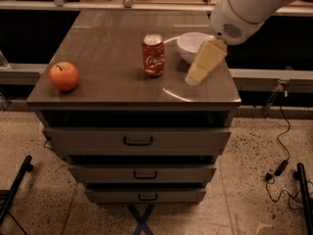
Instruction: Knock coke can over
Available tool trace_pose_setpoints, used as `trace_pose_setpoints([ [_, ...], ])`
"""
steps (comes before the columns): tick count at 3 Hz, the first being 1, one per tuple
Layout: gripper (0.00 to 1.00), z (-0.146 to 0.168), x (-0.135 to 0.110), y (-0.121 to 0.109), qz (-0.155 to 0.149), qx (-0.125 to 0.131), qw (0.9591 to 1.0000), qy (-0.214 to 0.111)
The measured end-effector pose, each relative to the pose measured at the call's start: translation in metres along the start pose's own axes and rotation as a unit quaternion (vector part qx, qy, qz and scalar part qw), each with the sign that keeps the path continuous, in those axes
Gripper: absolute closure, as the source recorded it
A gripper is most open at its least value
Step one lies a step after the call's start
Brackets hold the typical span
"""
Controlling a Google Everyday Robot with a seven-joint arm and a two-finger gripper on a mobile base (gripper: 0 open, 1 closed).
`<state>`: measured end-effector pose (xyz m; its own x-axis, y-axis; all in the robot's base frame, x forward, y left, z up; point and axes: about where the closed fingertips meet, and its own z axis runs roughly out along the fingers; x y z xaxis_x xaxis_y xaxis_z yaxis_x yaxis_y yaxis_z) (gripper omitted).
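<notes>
Beside coke can (153, 56), down-slanted gripper (196, 74)

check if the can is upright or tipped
Upright: the can stands on its base, silver top up. The pincer hangs right of it.

A glossy red aluminium coke can (153, 55), silver-topped, is catching light on the smooth, faintly reflective grey-brown cabinet top (107, 89). A glazed-looking white round bowl (188, 45) and a waxy red-orange apple (64, 76) are shining too, while the matt cream plastic-looking gripper (196, 74) is hovering near the can, in front of the bowl.
</notes>
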<state>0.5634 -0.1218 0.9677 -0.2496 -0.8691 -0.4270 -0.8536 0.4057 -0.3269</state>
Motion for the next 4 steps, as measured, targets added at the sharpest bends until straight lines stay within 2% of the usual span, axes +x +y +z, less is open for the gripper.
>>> trace_pose_setpoints([
  [1, 0.0, 0.026, -0.027, -0.012, 0.055, 0.013, 0.9963, -0.065],
  [2, 0.0, 0.043, -0.038, 0.001, 0.113, 0.022, 0.9816, -0.153],
  [3, 0.0, 0.047, -0.031, 0.014, 0.133, 0.046, 0.9697, -0.2],
  [4, 0.0, 0.036, -0.037, -0.003, 0.14, 0.083, 0.9604, -0.226],
])
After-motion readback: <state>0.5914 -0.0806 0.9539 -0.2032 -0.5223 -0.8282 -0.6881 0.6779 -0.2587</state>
